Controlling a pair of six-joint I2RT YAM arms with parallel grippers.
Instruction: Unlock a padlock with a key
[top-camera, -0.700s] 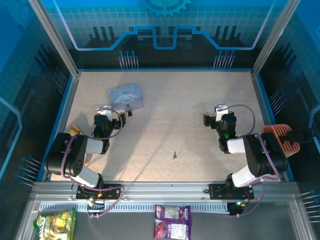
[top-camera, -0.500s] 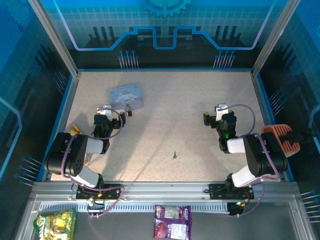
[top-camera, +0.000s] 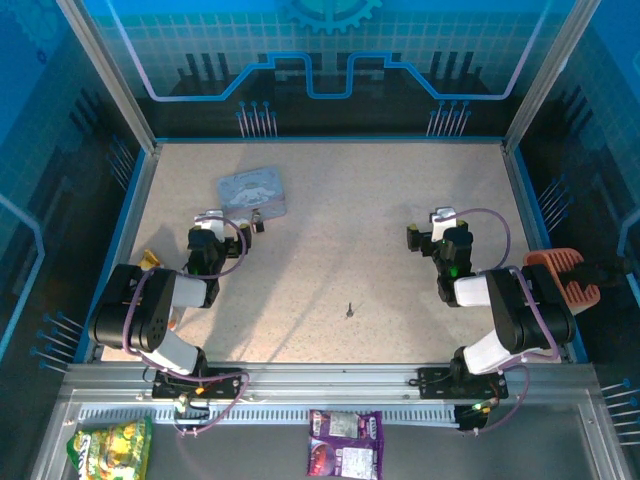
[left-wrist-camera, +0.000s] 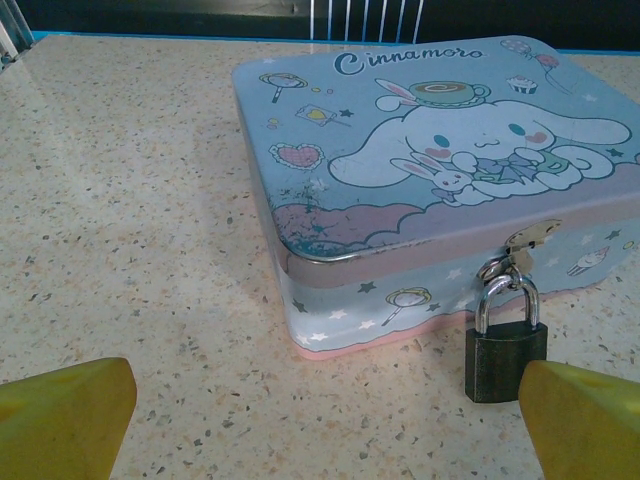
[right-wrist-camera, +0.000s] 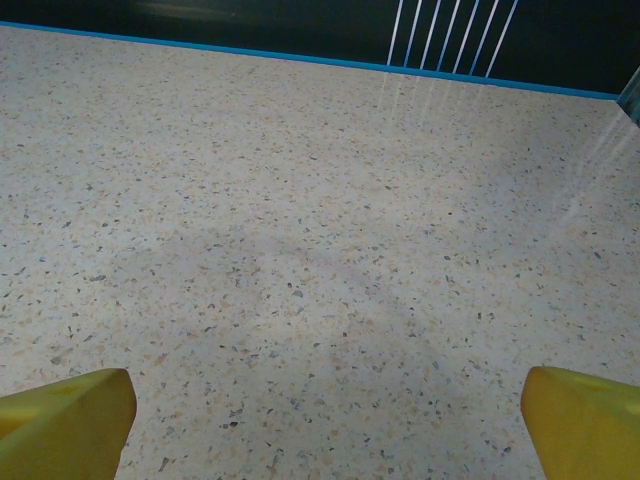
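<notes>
Nothing has moved since the earlier frames: both arms and all the objects lie where they were. The pale blue-grey rectangular tin with a cartoon rabbit print (left-wrist-camera: 420, 170) rests flat on the speckled beige bench (top-camera: 380, 200).

The small padlock with a dark blocky body and a silvery shackle (left-wrist-camera: 505, 345) hangs from the clasp on the tin's front wall. Its shackle is closed through the clasp and its body stands upright against the tin. The thin dark-grey metal key (top-camera: 349, 309) lies alone on the bench, well apart from the tin, nearer the arm bases and to the tin's right.

The left tool (left-wrist-camera: 320, 430) sits just in front of the tin, facing the padlock. Its yellow fingertips (left-wrist-camera: 60, 415) are spread fully apart and grip nothing. The right tool (right-wrist-camera: 320, 430) is far to the tin's right over bare bench, also spread wide and empty.
</notes>
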